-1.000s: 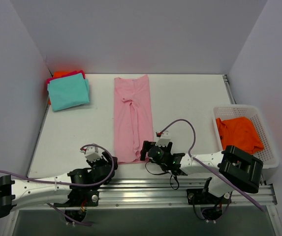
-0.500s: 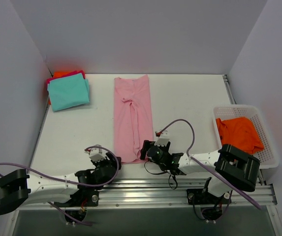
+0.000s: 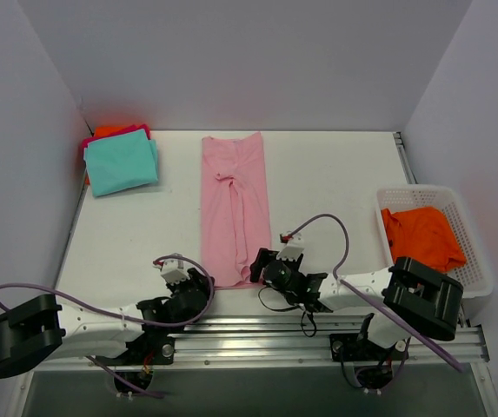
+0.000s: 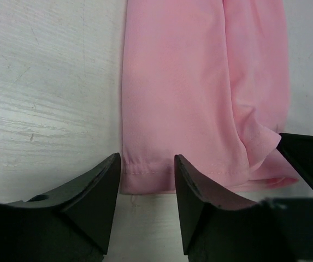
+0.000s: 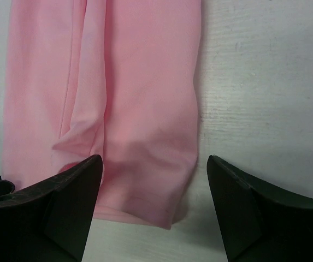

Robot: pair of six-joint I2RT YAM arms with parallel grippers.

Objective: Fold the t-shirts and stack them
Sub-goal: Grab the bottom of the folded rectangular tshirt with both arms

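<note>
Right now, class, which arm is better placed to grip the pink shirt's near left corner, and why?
Left. The left gripper, open, frames that corner of the pink shirt in its wrist view; the right gripper, also open, sits at the opposite near corner.

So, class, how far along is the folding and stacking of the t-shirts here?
Done: a folded stack, teal on top, sits far left. In hand: the pink shirt lies folded into a strip, with the left gripper and right gripper open over its near hem corners. Left: the orange shirt, crumpled in the basket.
</note>
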